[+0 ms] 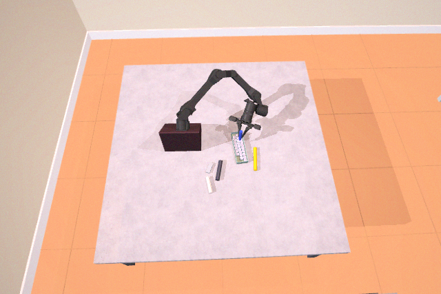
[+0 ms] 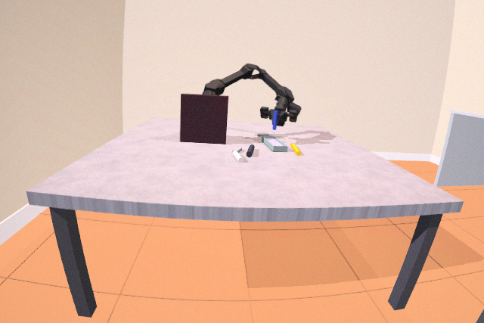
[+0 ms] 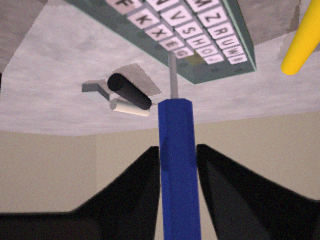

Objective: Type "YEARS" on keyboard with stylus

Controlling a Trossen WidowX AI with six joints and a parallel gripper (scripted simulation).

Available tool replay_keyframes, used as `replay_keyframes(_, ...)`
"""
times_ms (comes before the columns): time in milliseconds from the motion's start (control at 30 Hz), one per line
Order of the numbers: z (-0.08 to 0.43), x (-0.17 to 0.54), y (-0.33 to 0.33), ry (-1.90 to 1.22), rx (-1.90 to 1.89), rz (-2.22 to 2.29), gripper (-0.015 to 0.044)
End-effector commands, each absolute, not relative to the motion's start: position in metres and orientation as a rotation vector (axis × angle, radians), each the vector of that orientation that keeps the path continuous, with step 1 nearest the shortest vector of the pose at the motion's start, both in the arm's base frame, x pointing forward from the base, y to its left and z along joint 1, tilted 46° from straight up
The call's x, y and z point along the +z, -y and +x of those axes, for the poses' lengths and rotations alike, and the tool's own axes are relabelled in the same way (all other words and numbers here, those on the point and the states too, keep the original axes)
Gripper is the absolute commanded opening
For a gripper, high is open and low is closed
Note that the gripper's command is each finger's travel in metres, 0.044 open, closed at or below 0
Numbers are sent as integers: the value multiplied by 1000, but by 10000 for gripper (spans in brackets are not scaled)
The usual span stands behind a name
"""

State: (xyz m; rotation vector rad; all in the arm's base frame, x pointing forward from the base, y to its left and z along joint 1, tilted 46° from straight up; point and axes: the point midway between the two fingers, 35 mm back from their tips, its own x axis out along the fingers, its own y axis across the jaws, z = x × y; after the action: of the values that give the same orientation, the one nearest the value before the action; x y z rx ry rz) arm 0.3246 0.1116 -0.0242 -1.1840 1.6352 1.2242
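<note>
My jaws are clamped on the blue stylus [image 1: 240, 135] [image 2: 274, 119] [image 3: 178, 160], one finger on each side of its barrel. Its thin grey tip points down at the keyboard [image 1: 239, 147] [image 2: 274, 143] [image 3: 187, 30], and in my wrist view it overlaps the edge of the keys by E and G; I cannot tell whether it touches one. The keyboard lies on the desk [image 1: 220, 226] [image 2: 242, 178] [image 3: 50, 100], pale keys set in a green casing.

Beside it, apart, is a yellow stick [image 1: 255, 158] [image 2: 296, 149] [image 3: 304, 41]. Off its other side lie a black stick [image 1: 218, 170] [image 2: 250, 150] [image 3: 129, 91], a small grey piece [image 1: 209, 167] [image 2: 237, 150] [image 3: 96, 89] and a white stick [image 1: 209, 184] [image 2: 237, 156] [image 3: 130, 107], close together. Farthest out, my arm [image 1: 202, 91] [image 2: 234, 76] arches back to the dark box [image 1: 182, 140] [image 2: 203, 119] on which it is mounted.
</note>
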Motion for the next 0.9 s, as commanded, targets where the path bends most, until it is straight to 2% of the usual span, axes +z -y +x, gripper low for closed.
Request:
replay_keyframes(0, 327, -4, -129, -1628, 1222, -1182, 0)
replay_keyframes(267, 324, 28, -156, -1628, 1223, -1183, 0)
replay_keyframes(767, 321, 14, -171, -1628, 1224, -1183, 0)
replay_keyframes(867, 322, 12, -172, -1628, 1224, -1182, 79)
